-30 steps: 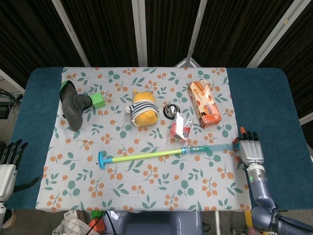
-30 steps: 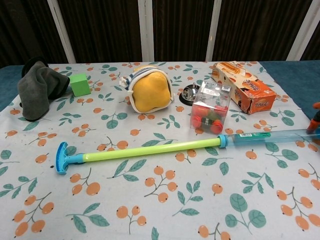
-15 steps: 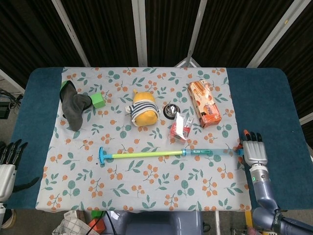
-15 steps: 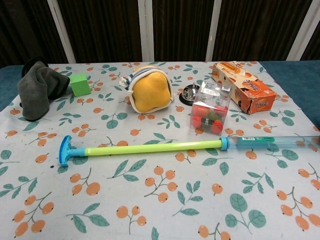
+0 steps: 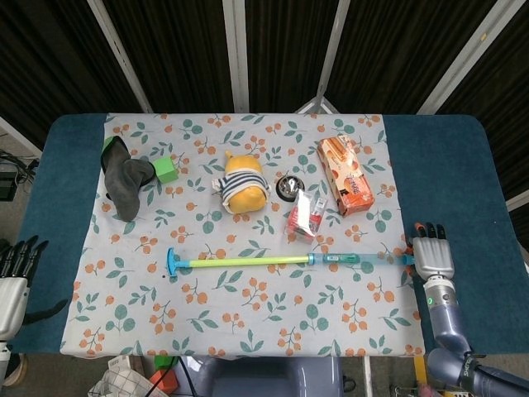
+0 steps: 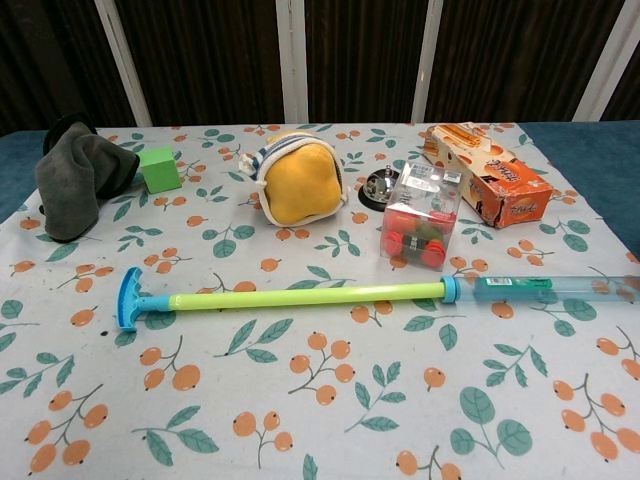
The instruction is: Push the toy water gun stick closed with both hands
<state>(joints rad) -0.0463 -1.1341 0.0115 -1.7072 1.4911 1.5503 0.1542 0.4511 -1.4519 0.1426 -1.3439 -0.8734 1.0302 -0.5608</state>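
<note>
Your toy water gun stick (image 5: 281,261) lies extended across the counter (image 5: 450,165) (plunger out). Your right hand (image 5: 431,259) rests by its clear end, fingers curled; your left hand (image 5: 15,277) waits spread, well apart.

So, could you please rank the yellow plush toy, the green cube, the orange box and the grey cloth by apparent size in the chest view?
Largest to smallest:
1. orange box, yellow plush toy and grey cloth: too alike to rank
2. green cube, clearly smallest

All sit at a similar depth.
</note>
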